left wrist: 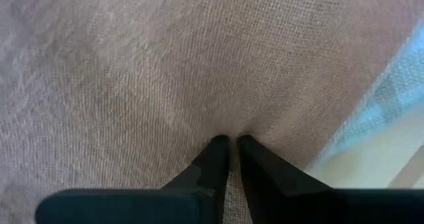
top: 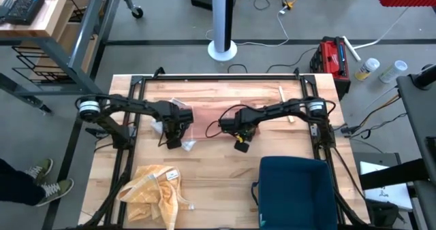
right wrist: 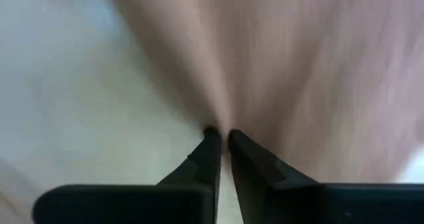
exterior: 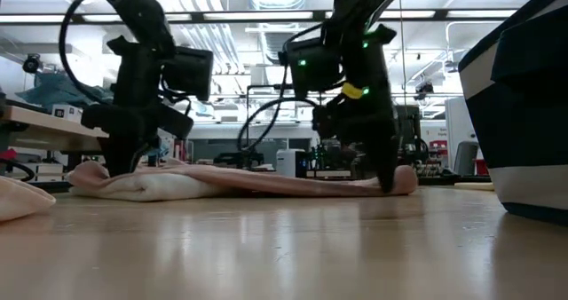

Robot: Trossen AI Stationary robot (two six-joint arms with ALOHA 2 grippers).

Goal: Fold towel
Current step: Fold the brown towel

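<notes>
A pink towel [top: 208, 121] lies flat on the wooden table between my two arms, with a white bunched part [exterior: 151, 186] at its left end. My left gripper [top: 178, 143] stands at the towel's near left part, pointing down and shut on the cloth. My right gripper [top: 240, 146] stands at the towel's near right corner [exterior: 399, 180], also pointing down and shut on it. In the low view the towel sags flat on the table between the two grippers. My left gripper [left wrist: 232, 141] pinches a small pucker of the towel's cloth [left wrist: 228, 126] between its two fingertips, from above, pointing down. The towel around it lies on the table. One layer or several, I cannot tell. My right gripper [right wrist: 220, 132] pinches the towel near its edge [right wrist: 222, 118] between its two fingertips, from above. Creases in the cloth run toward the tips. The bare table shows on one side of the fingers, and the towel rests on the table.
A crumpled yellow cloth [top: 153, 189] lies at the near left of the table. A dark blue bin [top: 296, 189] stands at the near right, close to my right arm. A small wooden stick [top: 281, 94] lies at the far right.
</notes>
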